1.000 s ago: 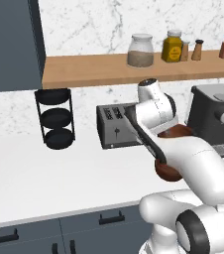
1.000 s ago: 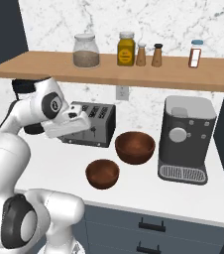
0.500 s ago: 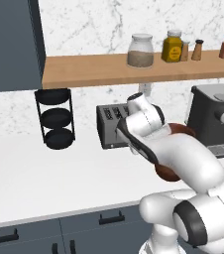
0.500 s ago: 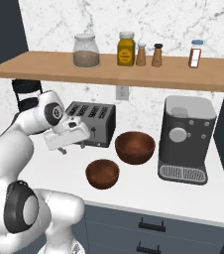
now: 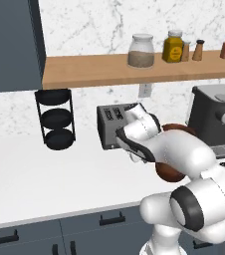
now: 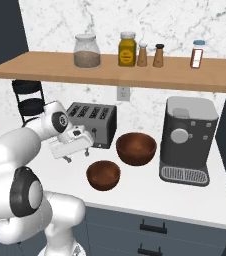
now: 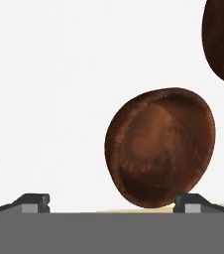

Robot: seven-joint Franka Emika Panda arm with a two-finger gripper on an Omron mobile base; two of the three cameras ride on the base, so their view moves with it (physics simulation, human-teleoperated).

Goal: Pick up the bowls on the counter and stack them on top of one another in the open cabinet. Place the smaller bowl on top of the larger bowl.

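The scene is evenly and brightly lit, with no single light source to be made out. The white desk (image 6: 135, 192) is rendered almost blown out, and in the hand view it is reduced to a flat, featureless white. Only soft, faint shadows are cast, most plainly under the wooden shelf (image 5: 134, 72). Dull highlights are seen on the smaller bowl (image 7: 159, 146) and the larger bowl (image 6: 136, 148). Edges are slightly soft and pixelated throughout; no lens distortion is noticed.
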